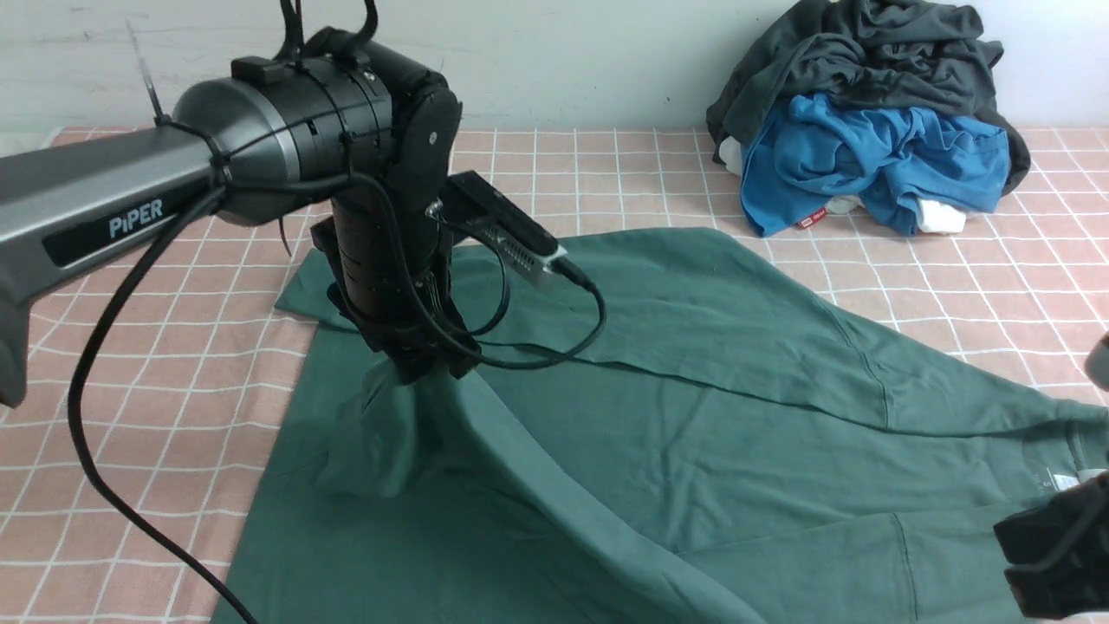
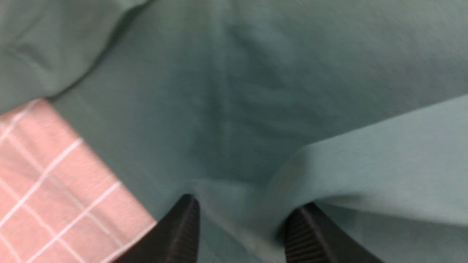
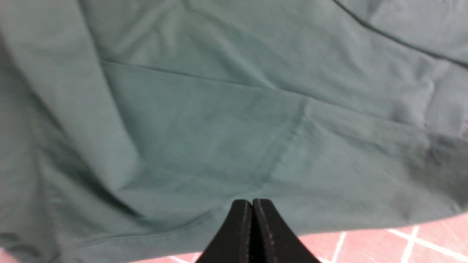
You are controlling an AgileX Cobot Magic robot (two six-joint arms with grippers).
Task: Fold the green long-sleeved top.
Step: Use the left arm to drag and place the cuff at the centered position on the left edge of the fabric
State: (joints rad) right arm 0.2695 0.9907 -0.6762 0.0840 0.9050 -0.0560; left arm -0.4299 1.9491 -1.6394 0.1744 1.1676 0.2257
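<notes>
While the green long-sleeved top (image 1: 693,416) lay spread across the middle of the pink checked cloth (image 1: 173,416), neck label (image 1: 1087,477) out to the right, the fold looked barely half done. The far side seemed already turned in over the body, its edge a dark line running left to right. A long band of fabric, probably a sleeve (image 1: 563,503), ran from the left gripper (image 1: 424,360) down toward the near edge. Cross folds and squaring up appeared to be left.

The left gripper stood over the left part of the top, jaws spread. A soft ridge of cloth sat between its ribbed black fingers (image 2: 182,226), tented up in a limp peak, with no visible pinch. The right gripper (image 3: 252,208), low at the near right by the collar, had its jaws pressed tight together with nothing seen between them.

The fabric read as matte, heavy cotton: smooth in the flat areas, stitched at the shoulder seam, rumpling in broad, lazy creases. Far right, a bright blue garment (image 1: 866,165) and a charcoal one (image 1: 866,52) were heaped well apart from it.
</notes>
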